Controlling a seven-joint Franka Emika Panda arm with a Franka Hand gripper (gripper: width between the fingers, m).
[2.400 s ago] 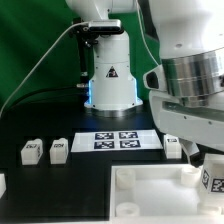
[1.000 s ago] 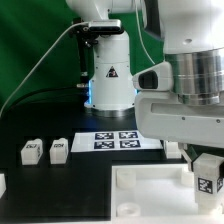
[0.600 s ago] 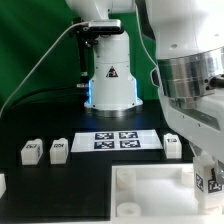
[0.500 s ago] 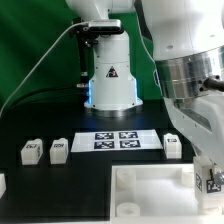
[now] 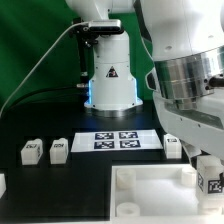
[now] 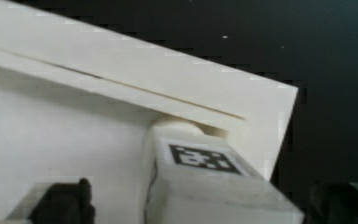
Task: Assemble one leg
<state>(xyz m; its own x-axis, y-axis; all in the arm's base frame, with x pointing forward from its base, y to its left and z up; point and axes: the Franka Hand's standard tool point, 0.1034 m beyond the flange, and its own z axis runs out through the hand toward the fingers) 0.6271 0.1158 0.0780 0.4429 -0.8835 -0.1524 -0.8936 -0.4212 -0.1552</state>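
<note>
One leg [image 5: 212,183], a white block with a square tag, stands upright at the right corner of the white square top [image 5: 150,190] in the exterior view. My gripper [image 5: 209,172] is straight above it. In the wrist view the leg [image 6: 208,165] sits at the top's corner [image 6: 87,120]. My gripper [image 6: 206,208] straddles it, with the dark fingers [image 6: 66,200] standing apart from its sides, so it is open. Three more legs [image 5: 30,151], [image 5: 58,149], [image 5: 172,147] lie on the black table.
The marker board [image 5: 118,140] lies behind the top, in front of the robot's base [image 5: 110,80]. Another white part [image 5: 2,185] shows at the exterior view's left edge. The arm's bulk fills the exterior view's right side.
My hand has turned about its vertical axis over the leg: broadside 1.0 s ago, narrower now. The leg stays at the top's right corner, its tag shifted only slightly.
</note>
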